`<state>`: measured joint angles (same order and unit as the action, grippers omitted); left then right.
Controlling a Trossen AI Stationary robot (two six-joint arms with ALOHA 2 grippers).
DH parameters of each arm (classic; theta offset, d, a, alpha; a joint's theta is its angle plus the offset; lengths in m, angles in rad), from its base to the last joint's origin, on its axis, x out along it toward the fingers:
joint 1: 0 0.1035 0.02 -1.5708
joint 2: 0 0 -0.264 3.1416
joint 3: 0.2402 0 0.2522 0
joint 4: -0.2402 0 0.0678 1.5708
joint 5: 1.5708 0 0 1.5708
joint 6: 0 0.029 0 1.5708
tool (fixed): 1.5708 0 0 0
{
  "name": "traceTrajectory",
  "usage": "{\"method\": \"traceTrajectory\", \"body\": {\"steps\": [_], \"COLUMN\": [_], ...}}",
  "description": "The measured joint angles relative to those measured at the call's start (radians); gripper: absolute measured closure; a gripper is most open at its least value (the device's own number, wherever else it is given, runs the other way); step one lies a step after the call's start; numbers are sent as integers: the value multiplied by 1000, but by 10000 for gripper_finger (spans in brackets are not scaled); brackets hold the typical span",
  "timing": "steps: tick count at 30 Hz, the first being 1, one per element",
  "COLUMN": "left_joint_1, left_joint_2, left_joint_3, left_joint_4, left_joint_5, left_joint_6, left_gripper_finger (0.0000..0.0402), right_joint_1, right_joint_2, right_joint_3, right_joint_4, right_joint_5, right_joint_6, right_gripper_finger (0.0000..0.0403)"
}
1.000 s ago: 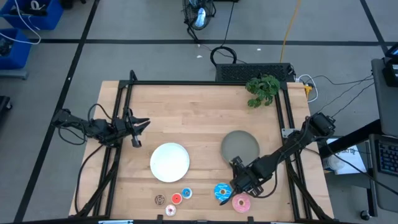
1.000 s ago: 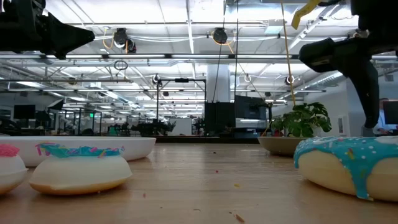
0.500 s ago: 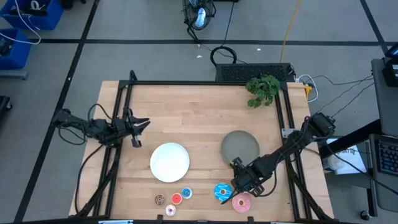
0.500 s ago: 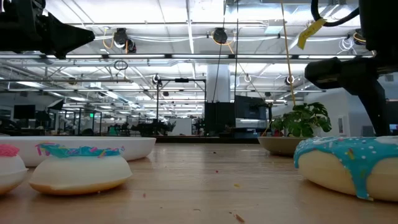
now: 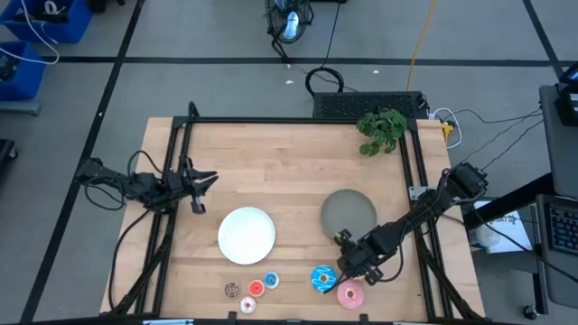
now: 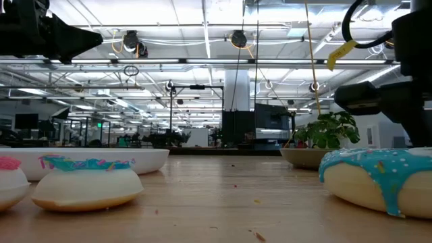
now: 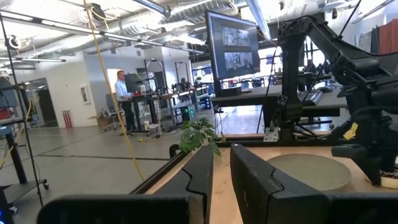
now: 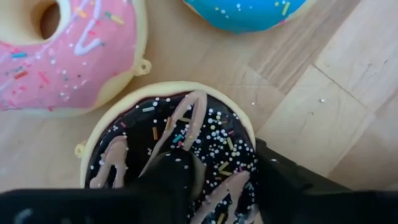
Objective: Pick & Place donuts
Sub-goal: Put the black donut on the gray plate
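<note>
In the right wrist view the sprinkled dark brown donut (image 8: 155,134) lies flat on the wood beside the pink donut (image 8: 68,50) and the blue donut (image 8: 249,9). My right gripper (image 8: 227,180) is open over it, one finger in its hole and the other outside its rim. In the high view this gripper (image 5: 348,264) covers the brown donut, with the blue donut (image 5: 322,278) and pink donut (image 5: 351,292) just nearer. Four tiny donuts (image 5: 256,288) lie near the table's near edge. My left gripper (image 5: 204,180) waits slightly open at the table's left side. My right gripper comes from above, pointing down, with one finger (image 8: 174,177) in the dark brown donut's hole and the other finger (image 8: 280,180) outside the rim (image 8: 245,155). I cannot tell whether they touch it. The donut lies flat on the table.
A white plate (image 5: 247,235) sits left of centre and a grey plate (image 5: 349,212) just beyond my right gripper. A green plant (image 5: 381,129) stands at the far right corner. Black frame rails run along the table's left and right sides.
My right gripper has moved down toward the dark brown donut. The donuts and the left arm have kept still.
</note>
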<state>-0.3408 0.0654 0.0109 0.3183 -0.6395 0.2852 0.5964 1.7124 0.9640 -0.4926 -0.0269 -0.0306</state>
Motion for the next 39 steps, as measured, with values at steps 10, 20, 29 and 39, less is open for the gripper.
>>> {"method": "traceTrajectory", "body": {"steps": [10,20,29,39], "left_joint_1": [0,0,0,0], "left_joint_2": [0,0,0,0], "left_joint_3": [0,0,0,0], "left_joint_4": [-8,-9,-32,-30], "left_joint_5": [-34,-43,-43,-43], "left_joint_6": [-6,-2,-14,-26], "left_gripper_finger": [339,339,339,339], "right_joint_1": [-9,-21,-67,-58], "right_joint_2": [-26,-164,-322,-349], "right_joint_3": [81,235,290,290], "right_joint_4": [-116,-332,-459,-548], "right_joint_5": [-2,53,134,131], "right_joint_6": [46,123,336,386], "right_gripper_finger": [388,382,382,385]}}
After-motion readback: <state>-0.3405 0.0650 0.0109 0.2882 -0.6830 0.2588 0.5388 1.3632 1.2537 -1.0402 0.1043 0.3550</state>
